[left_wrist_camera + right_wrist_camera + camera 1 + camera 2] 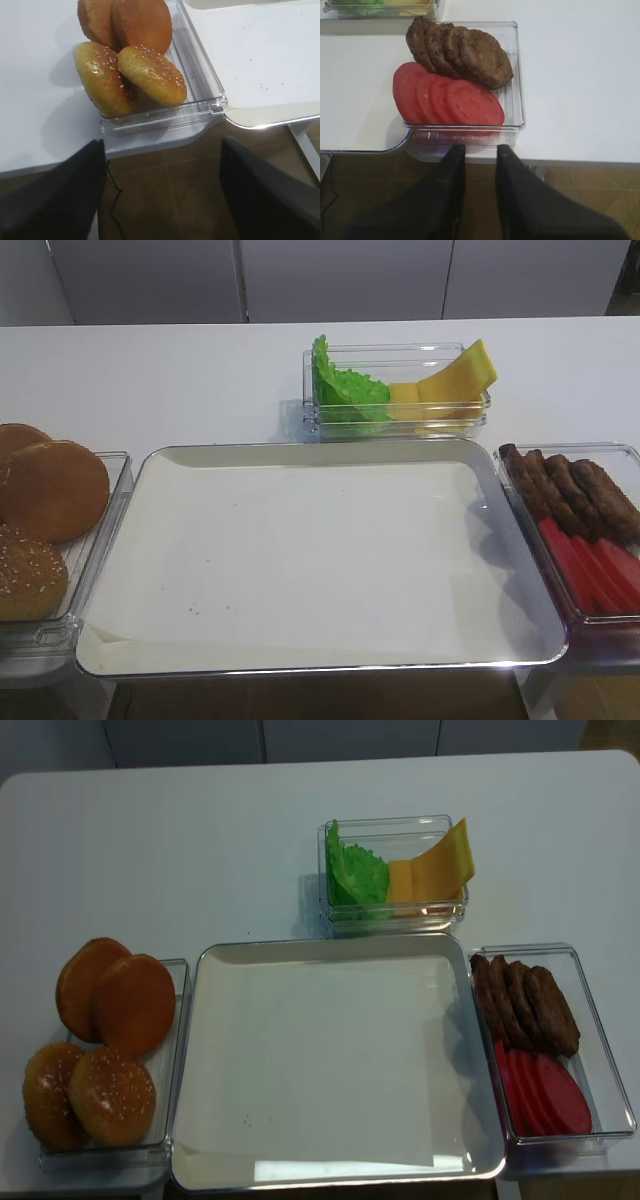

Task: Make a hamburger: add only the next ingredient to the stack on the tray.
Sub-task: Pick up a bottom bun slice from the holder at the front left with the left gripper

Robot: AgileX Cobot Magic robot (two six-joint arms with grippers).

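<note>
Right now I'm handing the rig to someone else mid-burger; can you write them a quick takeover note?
Left gripper: open, holds nothing, hovering off the table edge in front of the bun container.
Right gripper: jaws nearly together, nothing between them, hovering in front of the patty and tomato container.
Tray: bare paper lining, no stack started.
Smooth bun halves: two, at the back of the bun container left of the tray; sesame buns sit in front of them.
Done: nothing placed.
Left: pick one smooth bun half and set it on the tray; the left gripper is likely best placed.
</note>
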